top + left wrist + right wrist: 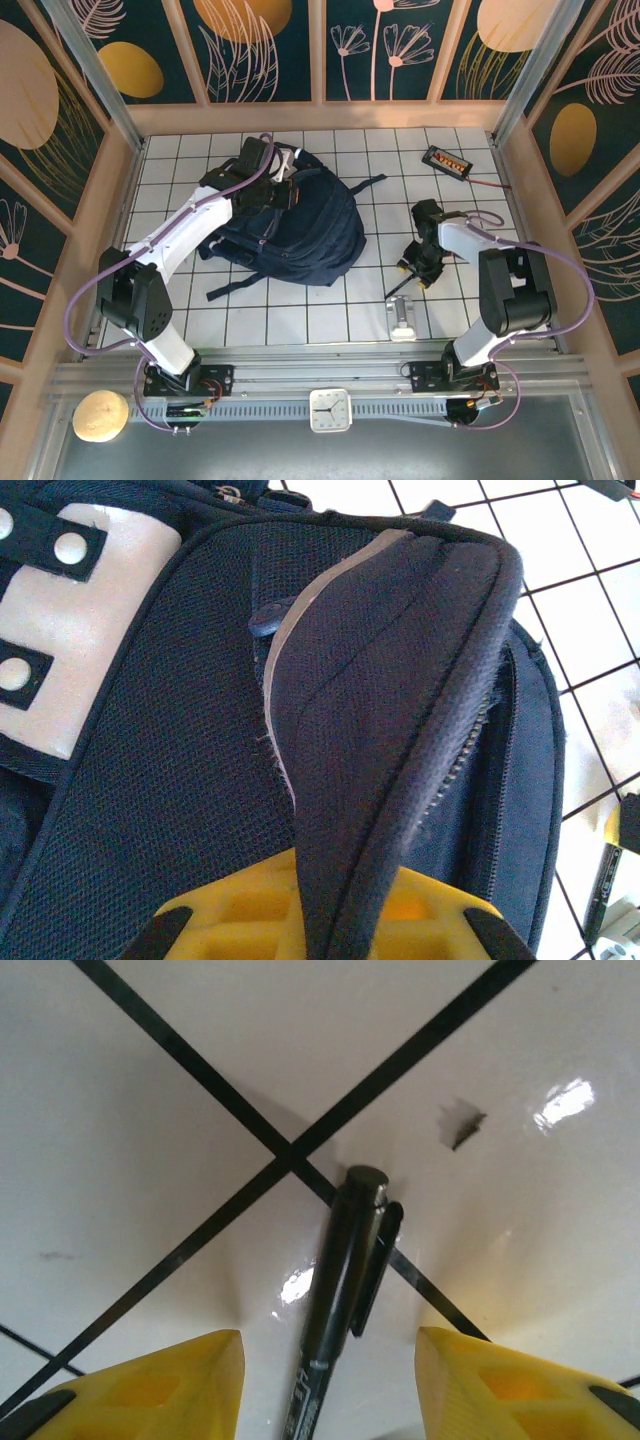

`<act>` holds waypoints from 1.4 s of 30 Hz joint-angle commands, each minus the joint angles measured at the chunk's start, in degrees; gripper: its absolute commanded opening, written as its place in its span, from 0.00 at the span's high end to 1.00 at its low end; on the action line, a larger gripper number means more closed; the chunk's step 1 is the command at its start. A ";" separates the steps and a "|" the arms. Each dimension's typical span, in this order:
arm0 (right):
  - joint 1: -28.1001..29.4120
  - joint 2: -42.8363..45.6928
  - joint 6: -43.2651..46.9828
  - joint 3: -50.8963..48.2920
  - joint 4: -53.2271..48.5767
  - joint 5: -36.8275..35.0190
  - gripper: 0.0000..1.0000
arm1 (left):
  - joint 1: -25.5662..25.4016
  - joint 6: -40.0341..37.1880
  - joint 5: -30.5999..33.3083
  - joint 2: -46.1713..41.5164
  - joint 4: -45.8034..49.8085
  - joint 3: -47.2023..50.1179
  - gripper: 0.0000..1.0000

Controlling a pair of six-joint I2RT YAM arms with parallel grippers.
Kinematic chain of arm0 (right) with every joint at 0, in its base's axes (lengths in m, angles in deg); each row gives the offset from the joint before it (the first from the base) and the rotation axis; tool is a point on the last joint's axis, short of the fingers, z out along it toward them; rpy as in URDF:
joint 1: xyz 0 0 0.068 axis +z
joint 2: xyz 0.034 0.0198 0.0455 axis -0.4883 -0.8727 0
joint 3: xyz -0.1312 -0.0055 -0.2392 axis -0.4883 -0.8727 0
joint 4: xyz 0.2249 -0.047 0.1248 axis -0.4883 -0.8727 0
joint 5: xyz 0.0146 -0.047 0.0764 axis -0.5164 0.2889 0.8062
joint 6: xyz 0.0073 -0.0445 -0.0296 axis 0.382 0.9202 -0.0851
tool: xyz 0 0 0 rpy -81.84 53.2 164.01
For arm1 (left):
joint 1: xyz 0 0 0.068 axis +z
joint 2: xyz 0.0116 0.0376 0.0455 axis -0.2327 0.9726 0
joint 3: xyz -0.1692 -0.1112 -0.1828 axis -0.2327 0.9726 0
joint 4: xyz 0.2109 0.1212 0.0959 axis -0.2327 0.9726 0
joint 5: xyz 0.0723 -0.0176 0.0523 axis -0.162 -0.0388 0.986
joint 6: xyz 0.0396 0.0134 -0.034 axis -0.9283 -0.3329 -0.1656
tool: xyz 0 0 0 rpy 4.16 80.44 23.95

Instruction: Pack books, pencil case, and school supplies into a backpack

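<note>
The navy backpack (310,240) lies on the tiled table left of centre. My left gripper (283,192) is at its top end, shut on a fold of the backpack's navy flap (400,680), which rises between the yellow fingers (230,910). One of the school supplies, a slim black pen (345,1260), lies on the white tiles to the right (398,289). My right gripper (328,1345) is low over it and open, one yellow finger (170,1385) on each side with a gap to the pen. The books and the pencil case are out of view.
A small black gadget with a red wire (447,160) lies at the back right. A silver metal piece (403,318) sits near the front edge below the pen. Wooden walls (520,200) enclose the table. A clock (329,410) and a round beige object (100,415) rest on the front rail.
</note>
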 commanded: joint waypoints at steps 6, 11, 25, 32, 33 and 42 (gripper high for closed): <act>-0.59 -1.01 0.00 -0.87 2.46 -2.23 0.62 | -0.54 -1.43 -1.20 -1.51 -2.33 -0.71 1.00; -0.60 -0.53 -0.97 -0.69 3.22 -2.00 0.74 | -0.55 -1.65 -1.39 -1.48 -2.28 -0.44 1.00; -1.33 1.20 -4.76 4.40 5.00 -1.53 0.91 | -0.55 -2.66 -0.85 -2.64 -1.63 0.04 1.00; -1.97 6.63 -4.88 13.34 2.65 1.17 0.91 | -0.54 -2.62 -1.55 -2.41 -1.80 -0.77 1.00; -1.65 7.57 -5.53 14.91 2.91 2.49 0.91 | -0.46 -2.66 -1.71 -2.32 -1.91 -0.96 1.00; 10.02 4.12 -11.17 27.02 14.59 11.82 0.91 | -0.49 -2.31 -2.70 -1.86 -1.62 -2.36 1.00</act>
